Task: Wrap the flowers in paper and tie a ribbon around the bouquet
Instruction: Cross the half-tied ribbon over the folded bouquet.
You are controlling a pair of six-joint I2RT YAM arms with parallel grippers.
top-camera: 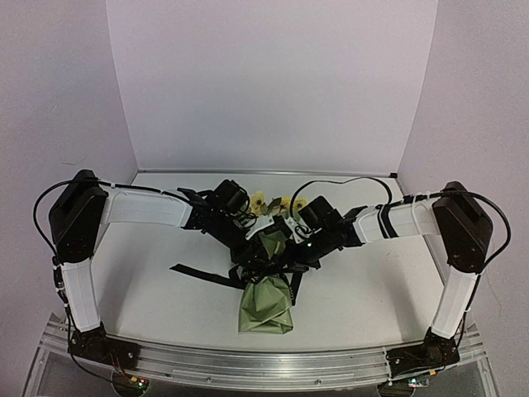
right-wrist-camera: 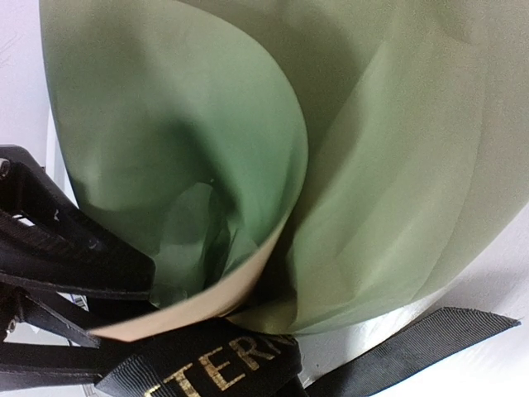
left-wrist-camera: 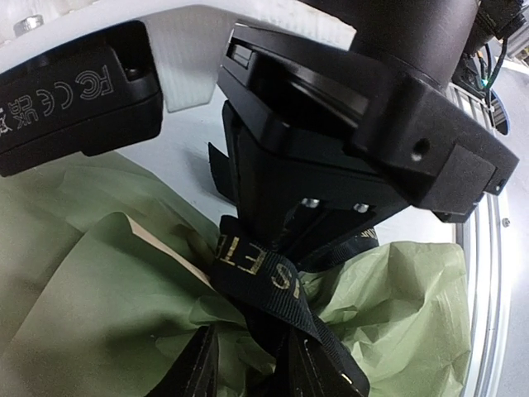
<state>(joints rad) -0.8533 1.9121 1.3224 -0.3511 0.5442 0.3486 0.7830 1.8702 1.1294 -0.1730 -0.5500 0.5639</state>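
**Where ribbon (left-wrist-camera: 256,269) meets bouquet (top-camera: 266,304)**

As the bouquet lies mid-tabletop (top-camera: 149,289), I see my right fingers (left-wrist-camera: 269,198) pinched shut on the ribbon at its waist. My left fingers (left-wrist-camera: 192,376) sit there too; I cannot tell their gap. Pale flowers (top-camera: 263,201) crown the bouquet's far end.

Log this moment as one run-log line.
bouquet: wrapped, on table | ribbon: around its middle | right hand: shut on ribbon | left hand: grip unclear
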